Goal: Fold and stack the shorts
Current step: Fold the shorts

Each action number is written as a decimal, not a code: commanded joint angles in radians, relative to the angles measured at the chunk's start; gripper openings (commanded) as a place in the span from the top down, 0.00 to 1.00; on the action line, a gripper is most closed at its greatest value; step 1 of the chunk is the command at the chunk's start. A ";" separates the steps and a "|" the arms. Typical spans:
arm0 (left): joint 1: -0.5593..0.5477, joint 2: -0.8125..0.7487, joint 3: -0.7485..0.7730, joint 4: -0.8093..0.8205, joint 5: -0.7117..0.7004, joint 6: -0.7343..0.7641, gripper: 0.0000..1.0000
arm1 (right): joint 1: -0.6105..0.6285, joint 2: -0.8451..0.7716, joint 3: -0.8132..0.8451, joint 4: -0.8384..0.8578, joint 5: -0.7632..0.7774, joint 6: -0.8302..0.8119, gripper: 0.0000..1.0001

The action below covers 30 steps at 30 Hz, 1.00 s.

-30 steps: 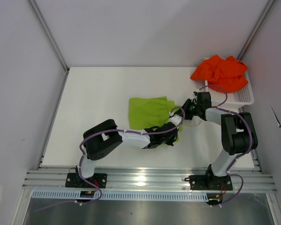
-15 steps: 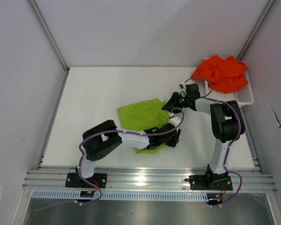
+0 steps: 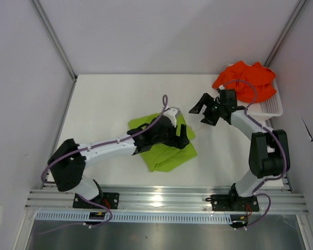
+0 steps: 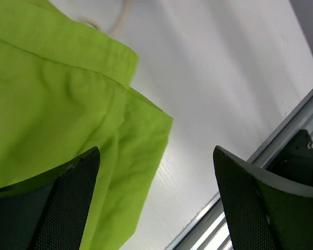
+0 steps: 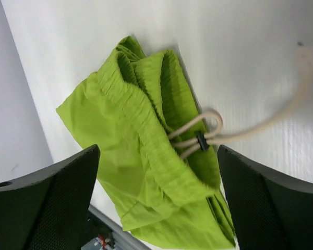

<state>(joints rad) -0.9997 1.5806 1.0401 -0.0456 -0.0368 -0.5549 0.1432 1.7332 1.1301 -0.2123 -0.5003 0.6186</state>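
At centre-bottom of the top view, the lime green shorts (image 3: 169, 153) now lie released in a rough fold, left gripper (image 3: 182, 136) wide above them, right gripper (image 3: 203, 113) wide and backed off, so the orange-red shorts (image 3: 248, 80), bunched on the basket (image 3: 271, 109) upper right, probably stay there while the green ones are handled further.

Place: a robotics lab test cell.
Enclosure: plain white wall panels (image 3: 172, 31), metal corner posts (image 3: 55, 40), around a white table (image 3: 109, 99).
Mounting: an aluminium rail (image 3: 161, 198) at the near edge, left arm (image 3: 109, 148) and right arm (image 3: 266, 153) bolted on, cables exposed.
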 commanded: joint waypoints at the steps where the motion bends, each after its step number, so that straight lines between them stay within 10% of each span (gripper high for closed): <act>1: 0.094 -0.132 -0.041 -0.100 0.043 -0.005 0.10 | 0.024 -0.174 -0.091 -0.094 0.193 0.073 0.02; 12: 0.375 -0.198 -0.028 -0.276 0.048 0.101 0.10 | 0.490 -0.653 -0.438 -0.183 0.683 0.749 0.01; 20: 0.484 -0.257 -0.091 -0.287 0.054 0.101 0.10 | 0.722 -0.584 -0.581 -0.009 0.733 1.066 0.00; 30: 0.516 -0.327 -0.120 -0.310 0.003 0.073 0.10 | 0.743 -0.347 -0.553 0.178 0.712 1.089 0.06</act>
<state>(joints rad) -0.5003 1.3029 0.9287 -0.3538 -0.0174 -0.4713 0.8814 1.3384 0.5537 -0.1310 0.1650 1.6650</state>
